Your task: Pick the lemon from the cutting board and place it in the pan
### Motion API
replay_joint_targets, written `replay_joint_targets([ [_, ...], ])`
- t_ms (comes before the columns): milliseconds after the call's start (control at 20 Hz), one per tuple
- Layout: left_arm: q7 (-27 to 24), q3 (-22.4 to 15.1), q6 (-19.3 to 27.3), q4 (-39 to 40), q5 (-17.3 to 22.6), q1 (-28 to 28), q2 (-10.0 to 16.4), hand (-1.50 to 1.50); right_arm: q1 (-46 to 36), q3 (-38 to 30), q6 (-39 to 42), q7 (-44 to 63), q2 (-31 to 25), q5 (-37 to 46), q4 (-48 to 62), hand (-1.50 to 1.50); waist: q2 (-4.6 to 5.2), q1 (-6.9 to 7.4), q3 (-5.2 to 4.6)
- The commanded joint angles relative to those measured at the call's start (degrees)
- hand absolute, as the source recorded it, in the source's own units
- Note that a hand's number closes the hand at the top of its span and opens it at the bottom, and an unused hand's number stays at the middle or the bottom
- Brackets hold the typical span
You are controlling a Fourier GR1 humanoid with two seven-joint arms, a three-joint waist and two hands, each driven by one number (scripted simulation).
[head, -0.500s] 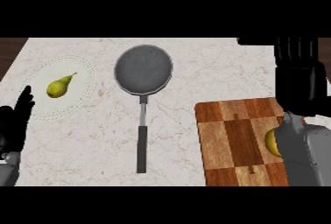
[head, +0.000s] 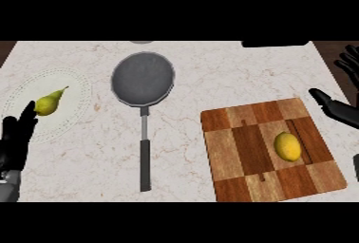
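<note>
Right hand (head: 341,108) open, fingers apart, half cut off at edge.
Left hand (head: 14,142) open, lower-left. One lemon (head: 288,146) on board (head: 245,178), one pan (head: 143,78), one pear (head: 48,103), one plate (head: 68,118).

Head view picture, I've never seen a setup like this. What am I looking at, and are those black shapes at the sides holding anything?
The camera sits at a humanoid robot's head, looking steeply down at a marble kitchen counter. The black shapes are its hands. The left hand rests open at the lower left edge, and the right hand is open at the right edge. Neither holds anything. On the counter are a lemon lying on a wooden cutting board, a pan in the middle, and a pear on a white plate.
</note>
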Motion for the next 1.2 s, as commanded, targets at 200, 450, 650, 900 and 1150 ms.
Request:
replay_joint_targets([
  [200, 3.15, -0.33, -2.92, -1.85, 1.22, 0.78, -0.49, 0.0, 22.43, -6.44, -9.1, -16.48, 12.22, 1.58, -5.86, -1.5, -0.76, 1.97, 0.66],
  [450, 2.77, 0.02, -2.88, -2.0, -0.05, 0.71, -1.76, 0.0, 30.13, -3.26, -6.53, -7.52, 5.05, 7.7, -18.52, -1.5, -0.7, 2.25, 0.53],
  [650, 5.54, -1.03, -1.74, -2.22, -1.19, -1.64, -2.65, 0.0, 31.9, -2.2, -6.91, 5.21, -3.05, 14.85, -22.25, -1.5, -0.52, 2.22, 0.42],
  [900, 5.21, -1.06, -3.62, -1.84, -1.02, -2.13, -1.75, 0.0, 30.63, -0.79, -0.85, 23.1, -16.6, 22.06, -24.88, -1.5, -0.02, 3.59, 0.17],
  [1150, 6.7, -1.61, -2.77, -2.24, -2.2, -4.21, -2.3, 0.0, 25.81, 4.76, 7.02, 41.27, -24.2, 24.88, -28.45, -1.5, 0.01, 4.89, 0.31],
])
